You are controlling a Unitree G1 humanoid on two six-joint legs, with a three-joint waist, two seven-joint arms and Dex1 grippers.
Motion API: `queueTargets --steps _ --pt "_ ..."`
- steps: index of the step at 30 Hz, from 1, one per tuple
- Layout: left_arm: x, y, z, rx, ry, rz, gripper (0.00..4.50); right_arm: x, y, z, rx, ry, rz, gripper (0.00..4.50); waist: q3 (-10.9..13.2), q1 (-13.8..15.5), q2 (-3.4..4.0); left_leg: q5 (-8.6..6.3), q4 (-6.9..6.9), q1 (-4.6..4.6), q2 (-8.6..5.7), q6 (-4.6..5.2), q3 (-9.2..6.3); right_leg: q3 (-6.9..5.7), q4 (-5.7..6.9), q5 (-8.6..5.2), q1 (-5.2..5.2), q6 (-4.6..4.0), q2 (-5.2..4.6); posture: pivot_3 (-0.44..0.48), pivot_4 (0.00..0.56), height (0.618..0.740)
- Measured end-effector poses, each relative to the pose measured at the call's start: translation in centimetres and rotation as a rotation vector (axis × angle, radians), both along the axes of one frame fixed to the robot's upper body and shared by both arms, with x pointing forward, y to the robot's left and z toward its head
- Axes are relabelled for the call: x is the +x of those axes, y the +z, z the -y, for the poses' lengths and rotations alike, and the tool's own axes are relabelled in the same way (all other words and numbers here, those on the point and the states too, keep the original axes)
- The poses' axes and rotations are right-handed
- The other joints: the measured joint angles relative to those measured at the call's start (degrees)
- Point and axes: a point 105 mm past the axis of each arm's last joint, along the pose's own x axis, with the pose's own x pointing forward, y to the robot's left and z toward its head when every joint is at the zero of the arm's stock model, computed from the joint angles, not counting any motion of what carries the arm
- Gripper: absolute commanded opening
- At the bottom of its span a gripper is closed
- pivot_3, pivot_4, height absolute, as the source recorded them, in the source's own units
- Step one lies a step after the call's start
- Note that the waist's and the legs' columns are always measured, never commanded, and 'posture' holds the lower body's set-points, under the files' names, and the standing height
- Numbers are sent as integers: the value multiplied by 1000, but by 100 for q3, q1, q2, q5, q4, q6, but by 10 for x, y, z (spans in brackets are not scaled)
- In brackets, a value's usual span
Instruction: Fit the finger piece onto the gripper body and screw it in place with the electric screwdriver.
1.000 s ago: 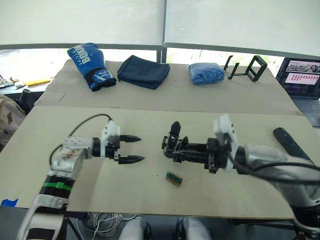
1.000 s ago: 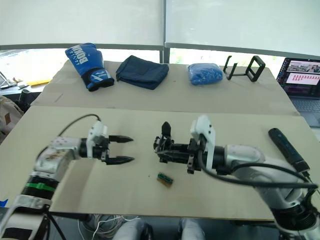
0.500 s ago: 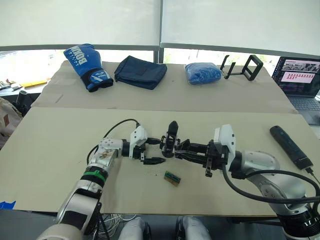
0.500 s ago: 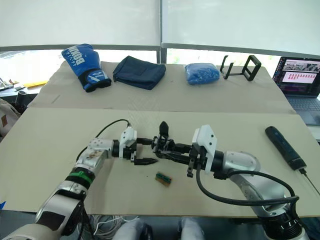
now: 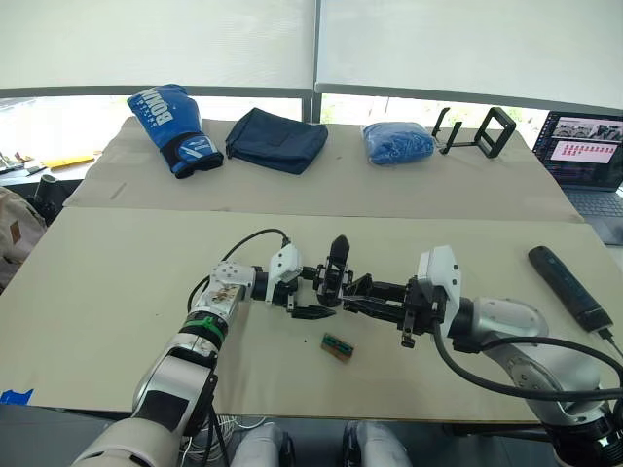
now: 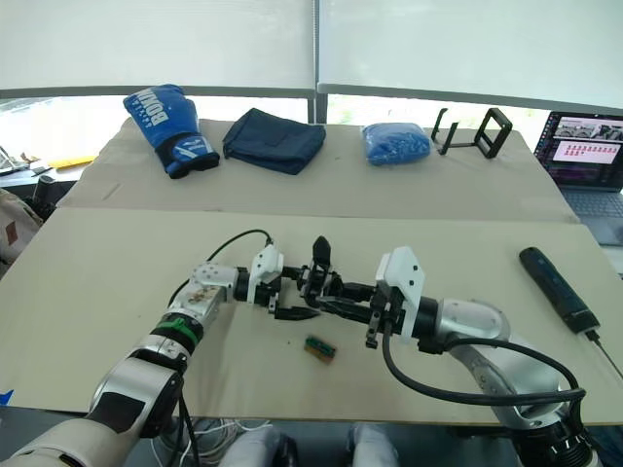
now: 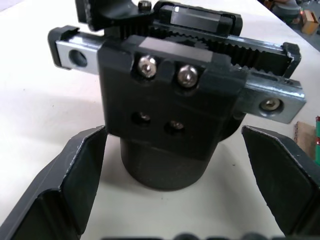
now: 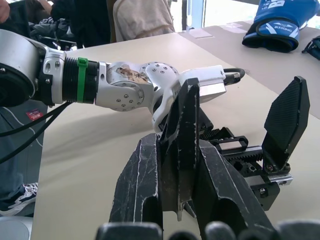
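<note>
Now the left tool (image 5: 313, 294) has closed in on the gripper body (image 5: 336, 280), its fingers spread wide either side of the round base; a second ago it hung well to the left. The right tool (image 8: 180, 165) stays clamped on the finger piece (image 8: 183, 145), just beside the body. The electric screwdriver (image 5: 569, 287) lies far right on the worktop (image 5: 117, 282).

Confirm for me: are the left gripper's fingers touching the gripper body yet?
Apart. In the left wrist view, table surface shows between each of the left gripper's fingers and the gripper body standing between them.
</note>
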Motion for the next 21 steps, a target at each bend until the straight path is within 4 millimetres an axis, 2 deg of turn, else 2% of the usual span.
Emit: queueTargets --steps 6,18,21 --pt "2 -1 4 32 -12 72 4500 -5 1 -2 0 8 5 416 0 -3 0 -4 9 -1 0 7 -1 1 1 0 1 0 -2 0 150 740" --pt "5 -1 4 31 -4 56 4500 -7 -3 -1 -6 2 -17 416 0 -4 0 -6 16 -3 0 11 -2 0 3 1 2 1 -2 0 150 740" --pt "4 -1 4 29 -4 53 3669 -7 -4 -1 -9 6 -22 416 0 -4 0 -7 17 -4 0 11 -2 0 3 1 2 1 -2 0 150 740"
